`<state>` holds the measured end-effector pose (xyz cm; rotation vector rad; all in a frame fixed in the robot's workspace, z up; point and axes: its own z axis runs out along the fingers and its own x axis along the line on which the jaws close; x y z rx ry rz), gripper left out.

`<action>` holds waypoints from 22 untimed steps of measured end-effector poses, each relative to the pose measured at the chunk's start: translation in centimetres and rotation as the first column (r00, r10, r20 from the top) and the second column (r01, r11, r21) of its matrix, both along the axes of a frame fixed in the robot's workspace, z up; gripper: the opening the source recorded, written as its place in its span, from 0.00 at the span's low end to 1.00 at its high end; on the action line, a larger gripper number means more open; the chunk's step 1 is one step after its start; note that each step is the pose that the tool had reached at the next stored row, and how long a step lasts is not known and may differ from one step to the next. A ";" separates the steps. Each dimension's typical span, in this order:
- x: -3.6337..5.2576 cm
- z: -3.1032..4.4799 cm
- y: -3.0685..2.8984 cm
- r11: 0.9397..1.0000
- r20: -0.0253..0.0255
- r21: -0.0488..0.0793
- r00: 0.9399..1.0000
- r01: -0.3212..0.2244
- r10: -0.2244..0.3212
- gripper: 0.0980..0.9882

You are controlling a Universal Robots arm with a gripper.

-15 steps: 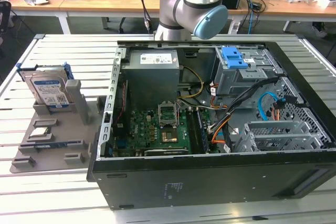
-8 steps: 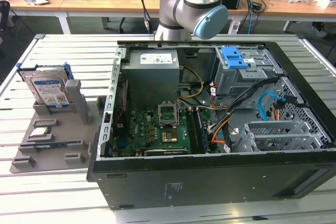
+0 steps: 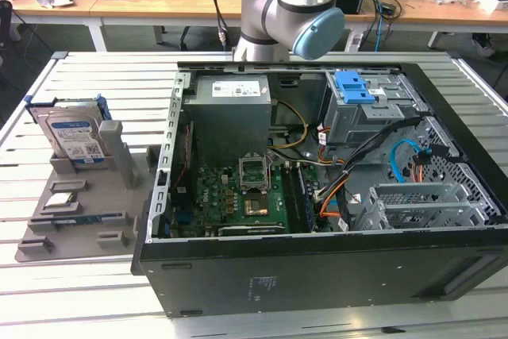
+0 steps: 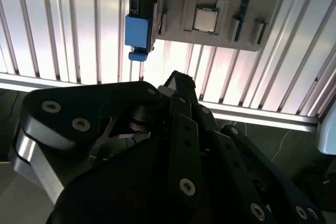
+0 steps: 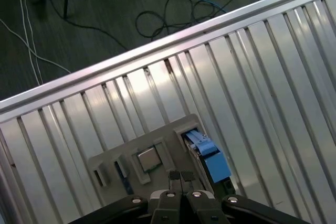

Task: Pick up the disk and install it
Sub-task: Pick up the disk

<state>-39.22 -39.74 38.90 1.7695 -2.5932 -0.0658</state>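
The tool (image 5: pixel 181 178), fingers pressed together and empty, hangs near the disk (image 5: pixel 211 160).

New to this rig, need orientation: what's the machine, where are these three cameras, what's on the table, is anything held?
It is one grey-and-blue robot arm with a black claw. The exterior view looks from off the arm; both wrist views ride on it, looking past the claw. On the ribbed aluminium table lie an open black computer case and a grey parts holder. The disk, a silver hard drive in a blue bracket, stands in that holder. The claw is shut and empty, near the holder.
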 end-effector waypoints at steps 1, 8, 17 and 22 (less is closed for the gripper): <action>0.00 0.00 0.00 1.000 0.000 0.000 1.000 -0.009 0.009 0.01; 0.00 0.00 0.00 0.999 0.000 0.000 0.999 -0.053 0.053 0.01; -0.01 0.00 0.00 0.992 0.000 0.000 0.992 -0.124 0.124 0.01; 0.00 0.00 0.00 0.987 0.000 0.000 0.987 -0.160 0.160 0.01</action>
